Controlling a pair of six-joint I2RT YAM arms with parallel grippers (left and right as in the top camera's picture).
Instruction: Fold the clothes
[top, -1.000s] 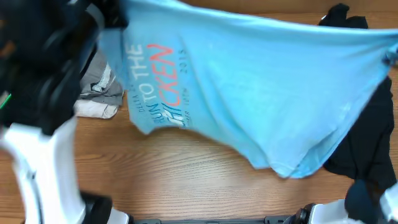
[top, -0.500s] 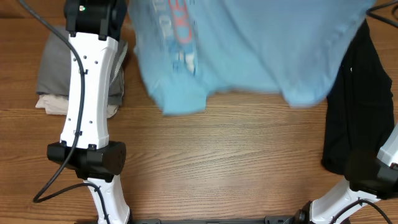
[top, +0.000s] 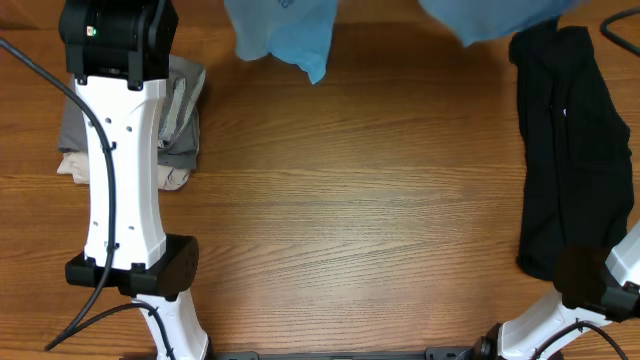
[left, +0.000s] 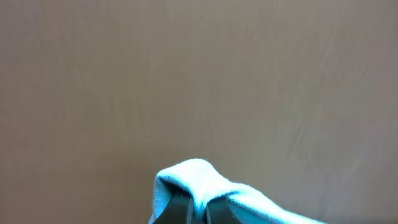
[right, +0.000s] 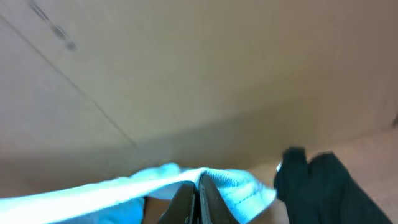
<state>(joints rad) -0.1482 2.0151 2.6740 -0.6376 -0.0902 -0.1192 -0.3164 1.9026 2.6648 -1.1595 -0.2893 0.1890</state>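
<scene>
The T-shirt (top: 283, 35) hung stretched sideways between the left gripper (left: 198, 210) and right gripper (right: 198, 200), both clamped on it.

Item: a light sky-blue soft-fabric T-shirt (top: 285, 35) is showing only along the far edge of the overhead view.
Pose: it is hanging lifted and spread sideways, with two drooping lobes dipping into view, the left one ending in a point.
Left end: a bunched fold (left: 199, 180) is being pinched tight.
Right end: a stitched hem (right: 233, 183) is being pinched too, with cloth stretching away leftwards.
</scene>
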